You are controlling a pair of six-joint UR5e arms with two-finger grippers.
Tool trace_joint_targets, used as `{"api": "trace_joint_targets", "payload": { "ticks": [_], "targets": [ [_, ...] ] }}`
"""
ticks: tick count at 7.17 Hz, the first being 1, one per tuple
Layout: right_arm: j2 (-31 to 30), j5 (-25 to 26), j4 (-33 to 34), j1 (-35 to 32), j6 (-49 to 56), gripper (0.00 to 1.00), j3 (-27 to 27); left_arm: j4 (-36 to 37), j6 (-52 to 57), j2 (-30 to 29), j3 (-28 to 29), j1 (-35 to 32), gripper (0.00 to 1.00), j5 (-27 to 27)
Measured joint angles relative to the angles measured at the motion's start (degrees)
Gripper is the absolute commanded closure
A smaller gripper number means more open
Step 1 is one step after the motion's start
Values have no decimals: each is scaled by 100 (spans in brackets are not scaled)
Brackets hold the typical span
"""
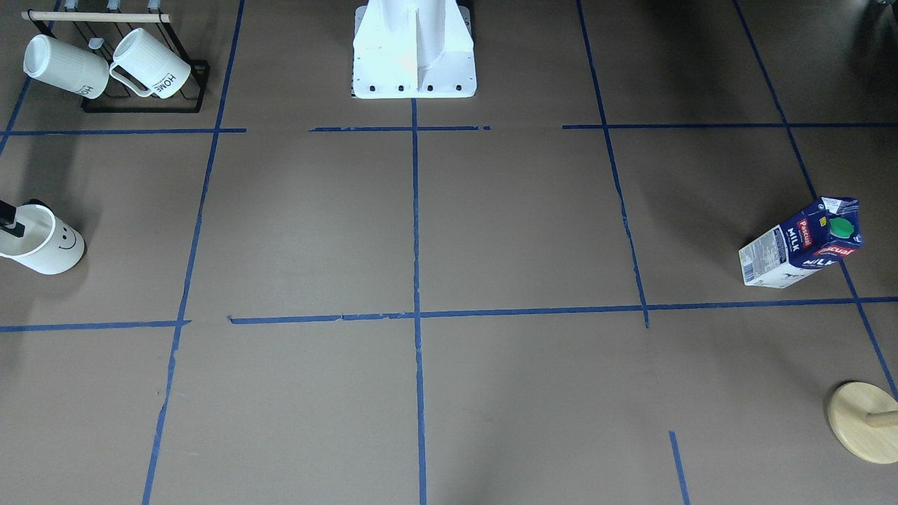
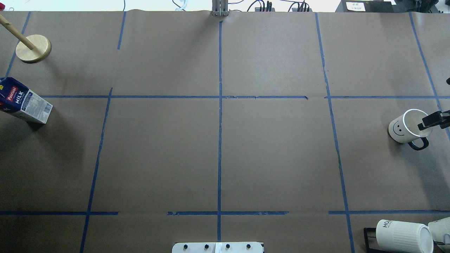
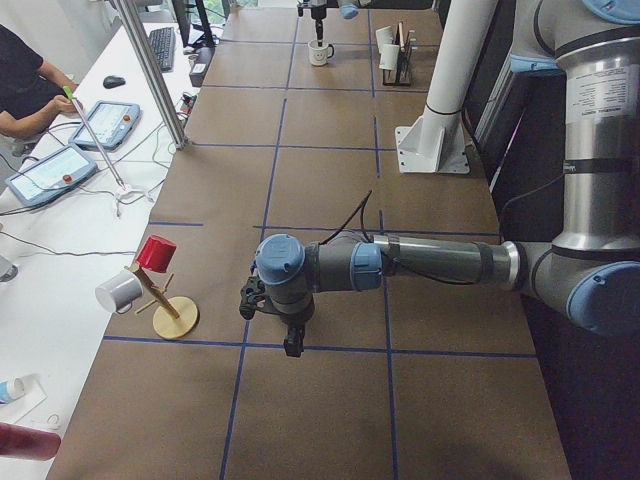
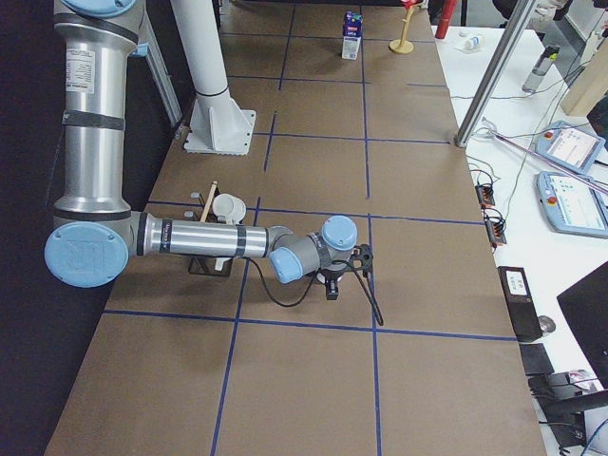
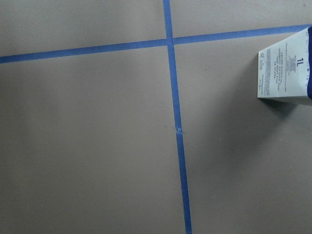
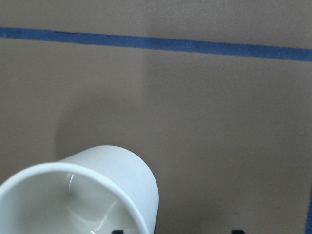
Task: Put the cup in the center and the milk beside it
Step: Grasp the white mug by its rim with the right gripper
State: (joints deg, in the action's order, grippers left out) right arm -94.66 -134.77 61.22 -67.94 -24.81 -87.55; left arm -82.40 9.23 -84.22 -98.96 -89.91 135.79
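Cup (image 2: 404, 129) directly beneath right hand (image 2: 428, 122)

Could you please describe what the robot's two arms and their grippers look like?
The left arm and the right arm are silver-grey tubes with dark joint housings and light blue round caps. Each has a white label sticker and a loose black cable near the wrist. The left gripper and the right gripper are black.
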Motion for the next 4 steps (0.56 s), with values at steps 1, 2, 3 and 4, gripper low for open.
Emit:
{"api": "trace_joint_targets", "payload": {
  "ticks": [1,2,3,4],
  "targets": [
    [14,46,-11,43,-4,100,29,3,0,1,0,0,0,0],
    [83,49,1,59,-8,100,0,3,0,18,-1,0,0,4],
    [216,33,43,77,-25,100,-97,-1,0,48,-1,0,0,64],
    [321,28,75,153,-163,100,-318,-5,2,88,-4,0,0,208]
  ]
}}
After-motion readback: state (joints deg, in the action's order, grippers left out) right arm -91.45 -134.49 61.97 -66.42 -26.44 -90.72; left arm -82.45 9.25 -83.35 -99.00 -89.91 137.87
